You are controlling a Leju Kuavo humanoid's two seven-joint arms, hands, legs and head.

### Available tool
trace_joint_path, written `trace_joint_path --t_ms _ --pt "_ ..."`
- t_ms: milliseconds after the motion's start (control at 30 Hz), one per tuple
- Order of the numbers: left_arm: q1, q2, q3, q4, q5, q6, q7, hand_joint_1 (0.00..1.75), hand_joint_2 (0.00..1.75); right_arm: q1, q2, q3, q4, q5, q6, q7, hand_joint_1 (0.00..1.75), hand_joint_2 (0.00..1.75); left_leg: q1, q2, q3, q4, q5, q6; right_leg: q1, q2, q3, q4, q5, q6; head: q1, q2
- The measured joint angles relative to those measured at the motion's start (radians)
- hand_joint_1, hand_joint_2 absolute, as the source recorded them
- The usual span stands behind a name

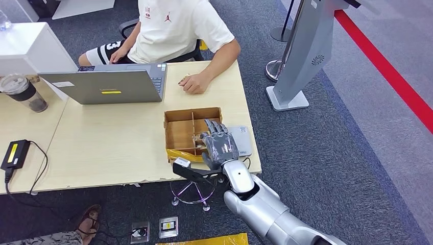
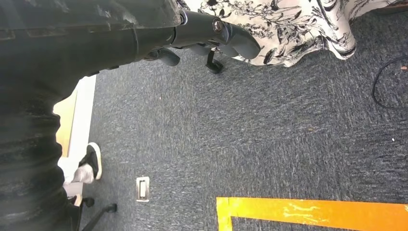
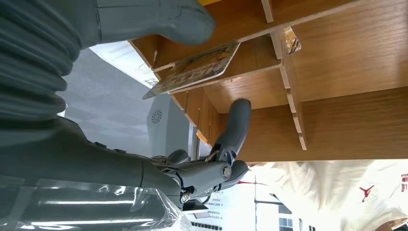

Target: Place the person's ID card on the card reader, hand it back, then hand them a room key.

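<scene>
The robot's right hand [image 1: 220,144] reaches into the wooden divided tray [image 1: 179,116] at the table's five o'clock corner. Its thumb is near a room key card [image 3: 195,70], apparently to lift it. The person's hand [image 1: 193,82] rests at twelve o'clock.

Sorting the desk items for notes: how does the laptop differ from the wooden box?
The laptop is grey; the wooden box is brown. The laptop sits in front of the seated person; the box is near the robot's edge, with the right robot hand over it. The box has dividers; the laptop stands open. Both rest on the table.
</scene>
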Motion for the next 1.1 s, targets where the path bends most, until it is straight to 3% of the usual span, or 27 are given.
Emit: trace_joint_path --t_ms 100,267,600,733,933,1100 --pt "0.000 0.000 0.000 0.000 0.003 0.001 0.000 0.00 1.75 0.003 -0.002 -0.003 0.000 0.001 0.000 0.005 0.94 1.75 0.000 0.000 0.000 0.000 0.000 0.000 0.000 0.000 0.000 0.000 0.000 0.000 0.000 0.000" --pt "0.000 0.000 0.000 0.000 0.007 0.004 0.000 0.00 1.75 0.009 -0.005 -0.011 0.000 0.004 0.003 0.007 1.23 1.75 0.000 0.000 0.000 0.000 0.000 0.000 0.000 0.000 0.000 0.000 0.000 0.000 0.000 0.000" --pt "0.002 -0.002 0.000 0.000 0.029 0.027 0.018 0.00 1.75 0.012 -0.007 -0.020 0.000 0.006 0.007 0.009 1.30 1.75 0.000 0.000 0.000 0.000 0.000 0.000 0.000 0.000 0.000 0.000 0.000 0.000 0.000 0.000" --pt "0.003 -0.003 0.000 -0.001 0.035 0.031 0.026 0.00 1.75 0.012 -0.006 -0.024 0.000 0.002 0.006 0.007 1.43 1.75 0.000 0.000 0.000 0.000 0.000 0.000 0.000 0.000 0.000 0.000 0.000 0.000 0.000 0.000" --pt "0.004 -0.003 0.000 -0.003 0.041 0.035 0.032 0.00 1.75 0.012 -0.005 -0.024 0.000 -0.008 0.006 0.004 1.43 1.75 0.000 0.000 0.000 0.000 0.000 0.000 0.000 0.000 0.000 0.000 0.000 0.000 0.000 0.000" --pt "0.005 -0.003 0.000 -0.005 0.044 0.036 0.036 0.00 1.75 0.012 -0.004 -0.024 0.000 -0.012 0.002 0.004 1.60 1.75 0.000 0.000 0.000 0.000 0.000 0.000 0.000 0.000 0.000 0.000 0.000 0.000 0.000 0.000"
